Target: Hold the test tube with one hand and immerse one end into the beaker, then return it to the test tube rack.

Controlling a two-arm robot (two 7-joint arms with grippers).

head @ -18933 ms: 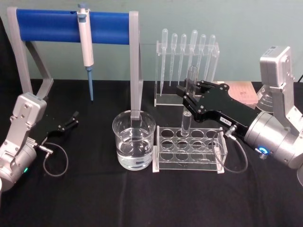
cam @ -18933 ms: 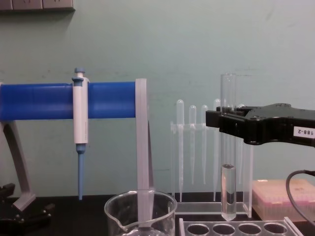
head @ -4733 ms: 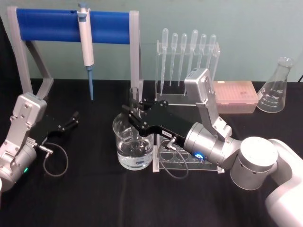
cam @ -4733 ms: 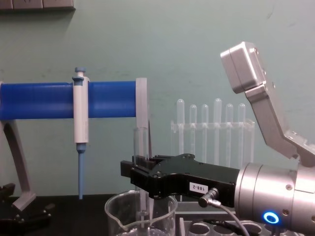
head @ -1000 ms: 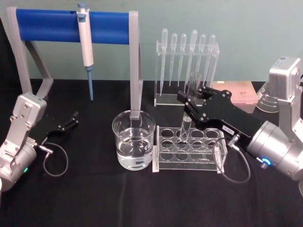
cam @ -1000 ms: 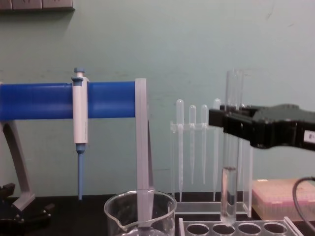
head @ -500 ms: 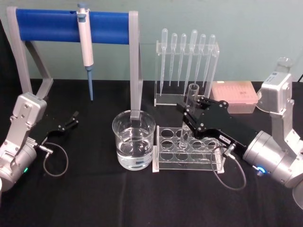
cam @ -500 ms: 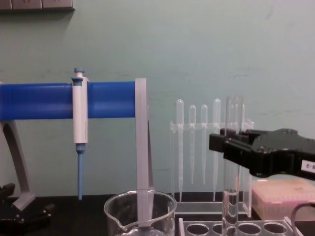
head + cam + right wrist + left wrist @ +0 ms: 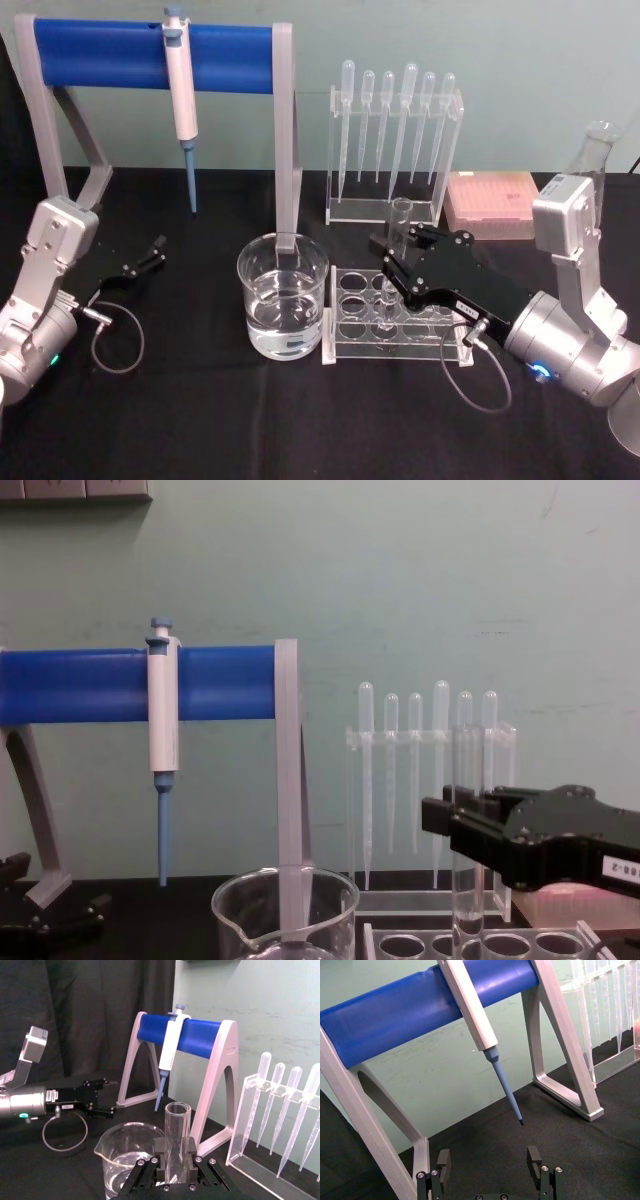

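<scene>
Clear glass test tube point(image 9: 394, 262), upright, clamped in right gripper point(image 9: 398, 262), lower end entering a rack point(image 9: 395, 318) hole beside the beaker point(image 9: 283, 296); seated depth unclear. Return step. Next: lower, release. Left gripper point(image 9: 490, 1170) parked left, jaws spread, empty.

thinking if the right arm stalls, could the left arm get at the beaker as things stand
Probably yes: the left gripper rests open on the cloth, with bare cloth between it and the beaker. The right gripper holds the test tube over the rack.
</scene>
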